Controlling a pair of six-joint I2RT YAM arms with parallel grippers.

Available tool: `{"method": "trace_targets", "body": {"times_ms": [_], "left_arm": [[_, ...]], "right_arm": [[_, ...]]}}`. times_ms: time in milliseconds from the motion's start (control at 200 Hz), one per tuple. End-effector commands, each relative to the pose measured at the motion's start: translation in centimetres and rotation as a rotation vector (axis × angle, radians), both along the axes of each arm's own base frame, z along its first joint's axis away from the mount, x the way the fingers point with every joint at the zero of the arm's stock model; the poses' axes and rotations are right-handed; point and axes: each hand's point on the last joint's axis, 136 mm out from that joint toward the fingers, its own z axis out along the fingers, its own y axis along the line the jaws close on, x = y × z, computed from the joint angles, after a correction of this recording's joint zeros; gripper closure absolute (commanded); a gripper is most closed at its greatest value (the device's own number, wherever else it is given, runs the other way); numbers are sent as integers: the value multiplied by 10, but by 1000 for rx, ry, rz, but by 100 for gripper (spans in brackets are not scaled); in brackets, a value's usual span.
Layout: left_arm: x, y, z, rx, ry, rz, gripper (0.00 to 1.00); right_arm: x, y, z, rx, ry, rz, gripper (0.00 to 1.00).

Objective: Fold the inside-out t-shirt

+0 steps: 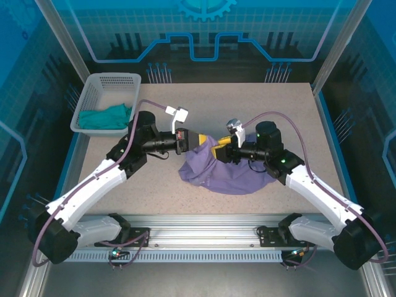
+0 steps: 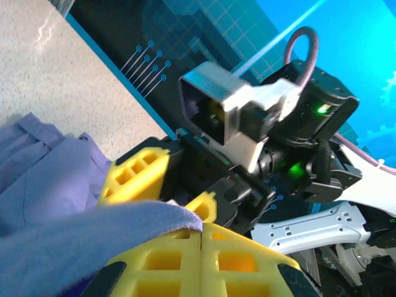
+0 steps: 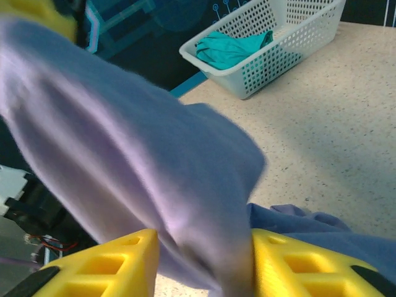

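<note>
White perforated plastic basket (image 1: pixel 132 86) at far-left table corner, crumpled teal-green garment (image 1: pixel 106 116) inside. Left gripper (image 2: pixel 202 238) over mid-table, yellow fingers pressed together, nipping cloth edge. Lavender-purple inside-out t-shirt (image 1: pixel 226 174) bunched in heap on speckled beige tabletop (image 1: pixel 204 99), centre, top edge lifted between both grippers. Right gripper (image 3: pixel 204 263) just beside left one, fingers open around thick fold.

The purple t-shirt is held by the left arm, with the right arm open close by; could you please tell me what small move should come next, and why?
Probably draw the left arm's fingers and the right arm's fingers apart sideways: the right is open almost beside the left, which pinches the purple t-shirt, and it lies bunched on the table.
</note>
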Motion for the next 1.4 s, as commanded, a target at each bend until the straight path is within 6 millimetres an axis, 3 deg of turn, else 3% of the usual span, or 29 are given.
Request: {"method": "trace_targets", "body": {"times_ms": [0, 210, 430, 530, 745, 905, 1050, 1151, 1291, 1341, 1396], "left_arm": [[0, 2, 12, 29, -66, 41, 100], [4, -1, 6, 115, -73, 85, 100], [16, 6, 0, 160, -49, 171, 100], [21, 7, -1, 166, -41, 197, 100], [28, 3, 0, 153, -31, 212, 100], [28, 2, 0, 149, -28, 210, 100], [27, 5, 1, 146, -30, 216, 100], [26, 6, 2, 145, -34, 221, 100], [26, 10, 1, 154, -41, 236, 100], [29, 13, 0, 162, -39, 262, 100], [33, 19, -2, 175, -36, 296, 100]], "right_arm": [[-7, 4, 0, -23, -30, 16, 53], [-18, 14, 4, -43, -90, 58, 47], [-10, -12, 5, -171, -155, -145, 46], [-18, -16, 15, -141, -159, -194, 46], [-38, 29, 15, 74, -16, -155, 50], [-26, 51, 3, 101, 56, -205, 45], [-7, 56, -5, 147, 114, -300, 43], [2, 56, -14, 132, 121, -346, 58], [7, 55, -18, 100, 91, -319, 93], [6, 53, -16, 92, 67, -271, 100], [2, 51, -13, 94, 35, -205, 100]]}}
